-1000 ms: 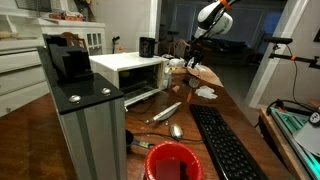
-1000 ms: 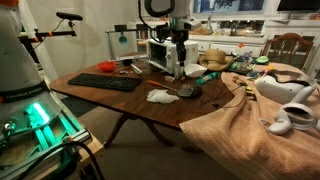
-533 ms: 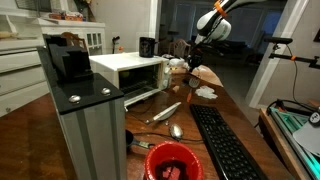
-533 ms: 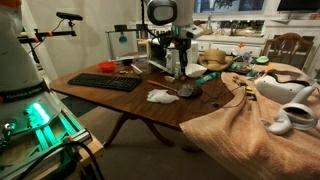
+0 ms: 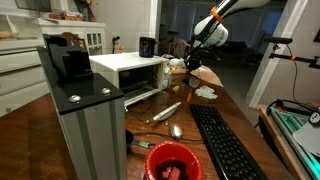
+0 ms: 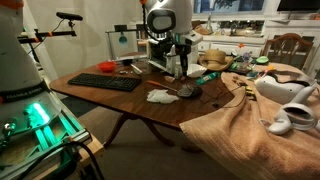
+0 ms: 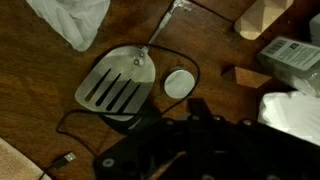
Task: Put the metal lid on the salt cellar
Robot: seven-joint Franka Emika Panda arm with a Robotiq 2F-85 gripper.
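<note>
A small round silvery disc (image 7: 180,83) lies on the wooden table in the wrist view, just past my fingertips. From above I cannot tell whether it is the metal lid alone or the lid sitting on the salt cellar. My gripper (image 7: 197,105) hangs over it, its dark fingers pressed together with nothing showing between them. In both exterior views the gripper (image 5: 192,62) (image 6: 180,64) points down at the table beside the white oven; the disc is too small to make out there.
A slotted spatula (image 7: 115,85) lies left of the disc, with a thin cable looped around it. White cloth (image 7: 70,20) (image 6: 160,96) lies nearby. A keyboard (image 5: 225,140) (image 6: 105,82), a spoon (image 5: 175,130), a red cup (image 5: 172,162) and a white oven (image 5: 130,72) also occupy the table.
The jaws have gone from partly open to shut. The arm's wrist has sunk a little towards the table.
</note>
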